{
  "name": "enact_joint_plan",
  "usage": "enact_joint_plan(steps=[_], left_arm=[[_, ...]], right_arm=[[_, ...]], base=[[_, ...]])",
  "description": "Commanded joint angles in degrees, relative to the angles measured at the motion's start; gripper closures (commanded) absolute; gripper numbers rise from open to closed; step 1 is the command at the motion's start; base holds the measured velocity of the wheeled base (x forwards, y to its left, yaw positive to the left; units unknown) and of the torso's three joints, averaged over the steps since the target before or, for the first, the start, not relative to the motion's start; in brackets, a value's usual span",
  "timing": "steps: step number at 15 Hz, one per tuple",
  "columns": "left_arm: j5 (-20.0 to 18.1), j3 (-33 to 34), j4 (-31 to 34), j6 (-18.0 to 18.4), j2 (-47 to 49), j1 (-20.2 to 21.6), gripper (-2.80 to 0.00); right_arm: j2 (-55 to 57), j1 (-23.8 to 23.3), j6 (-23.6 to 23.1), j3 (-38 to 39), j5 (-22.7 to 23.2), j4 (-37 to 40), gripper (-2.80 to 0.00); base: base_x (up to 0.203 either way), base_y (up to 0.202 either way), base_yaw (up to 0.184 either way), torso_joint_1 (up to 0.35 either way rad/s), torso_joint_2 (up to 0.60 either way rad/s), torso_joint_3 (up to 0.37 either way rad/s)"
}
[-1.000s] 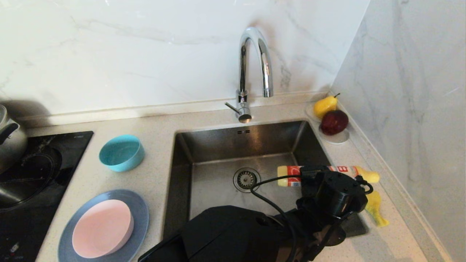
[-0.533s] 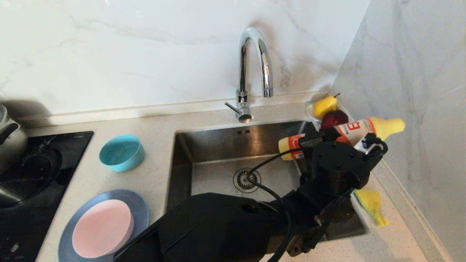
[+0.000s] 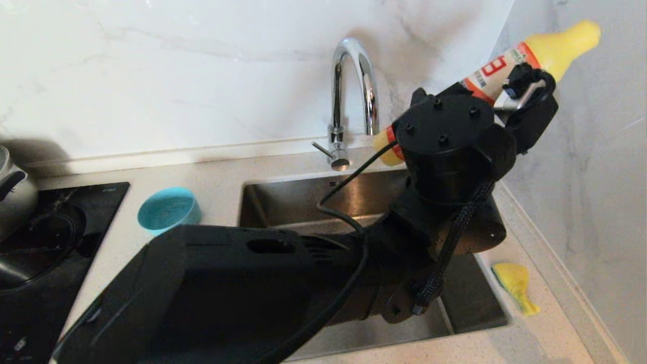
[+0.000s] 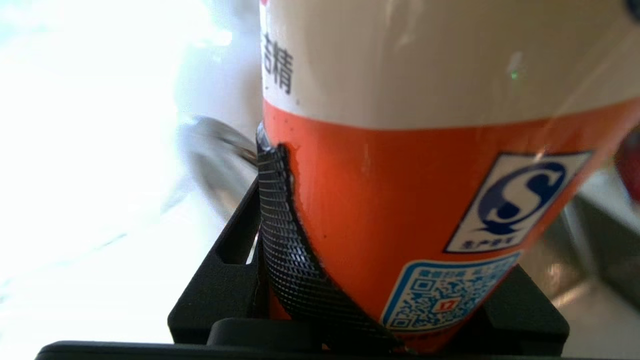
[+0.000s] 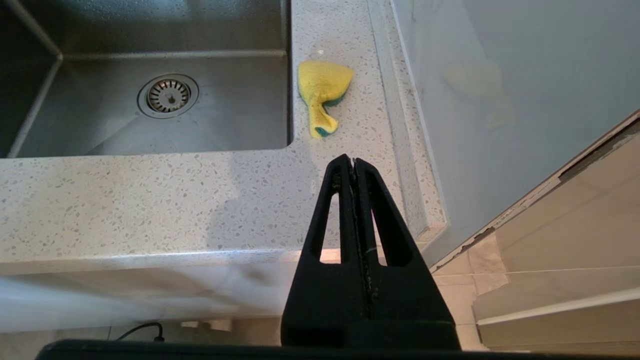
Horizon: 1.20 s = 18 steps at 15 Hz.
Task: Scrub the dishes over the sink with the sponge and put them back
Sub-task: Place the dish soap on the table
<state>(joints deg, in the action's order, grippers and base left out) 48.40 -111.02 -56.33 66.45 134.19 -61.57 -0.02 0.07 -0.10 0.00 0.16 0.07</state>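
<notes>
My left gripper (image 4: 400, 240) is shut on an orange bottle with a yellow cap (image 3: 505, 60). It holds the bottle high above the sink's (image 3: 283, 202) far right corner, cap tilted up toward the side wall. The yellow sponge (image 3: 513, 285) lies on the counter right of the sink, its green face underneath (image 5: 322, 87). A teal bowl (image 3: 164, 210) stands on the counter left of the sink. The raised left arm hides the counter's near left. My right gripper (image 5: 353, 162) is shut and empty, hanging at the counter's front edge, short of the sponge.
The chrome tap (image 3: 349, 91) rises behind the sink, just left of the held bottle. A black cooktop (image 3: 30, 237) with a metal kettle (image 3: 12, 187) is at far left. A marble wall (image 3: 581, 177) closes off the right side.
The left arm has lifted the bottle from low over the sink's right rim to high near the wall corner. The arm now covers the plate with the pink bowl. The sponge has not moved.
</notes>
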Motion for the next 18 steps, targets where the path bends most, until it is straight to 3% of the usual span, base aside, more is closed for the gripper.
enact_joint_plan(steps=[1, 10, 18], left_arm=[[0.2, 0.01, -0.28, -0.62, -3.06, -0.3, 0.0], [-2.9, 0.01, 0.07, -2.73, -10.22, -0.68, 0.0], [-2.44, 0.01, 3.9, -5.83, -20.81, -0.22, 0.0]], right_arm=[[0.02, 0.01, 0.01, 0.0, 0.02, 0.01, 0.0], [-0.05, 0.01, 0.1, 0.0, 0.02, -0.05, 0.0], [-0.04, 0.07, 0.01, 0.0, 0.02, -0.04, 0.0]], base=[[0.0, 0.0, 0.0, 0.0, 0.0, 0.0], [0.0, 0.0, 0.0, 0.0, 0.0, 0.0], [0.0, 0.0, 0.0, 0.0, 0.0, 0.0]])
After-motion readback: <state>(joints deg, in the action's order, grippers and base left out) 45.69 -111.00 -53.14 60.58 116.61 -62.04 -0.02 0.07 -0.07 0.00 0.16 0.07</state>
